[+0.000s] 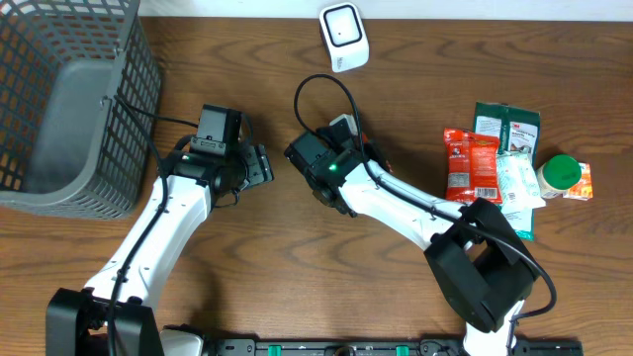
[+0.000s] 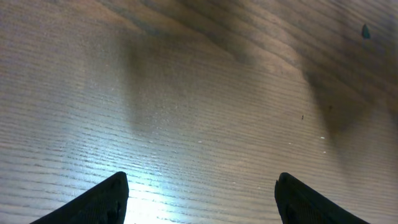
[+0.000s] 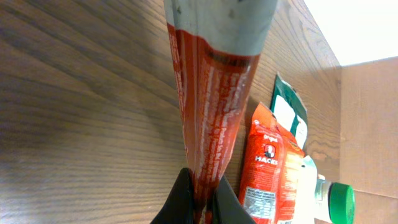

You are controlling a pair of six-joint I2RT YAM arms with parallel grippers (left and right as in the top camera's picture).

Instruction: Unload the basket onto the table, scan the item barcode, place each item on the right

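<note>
Red packet (image 3: pixel 211 124): pinched in my right gripper (image 3: pixel 200 198); left gripper (image 2: pixel 200 190) spread, empty. Presenting step; next, I turn its barcode, probably hidden, toward scanner (image 1: pixel 343 37), top centre

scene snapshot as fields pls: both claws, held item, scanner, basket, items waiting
left claw: open, holding nothing, above brown wooden table
right claw: shut on red-and-silver foil packet
scanner: white rounded barcode scanner, far table edge, apart from both claws
basket: grey mesh plastic basket, far-left corner
waiting items: red snack pouch, dark green packet, green-capped bottle, grouped at right
</note>
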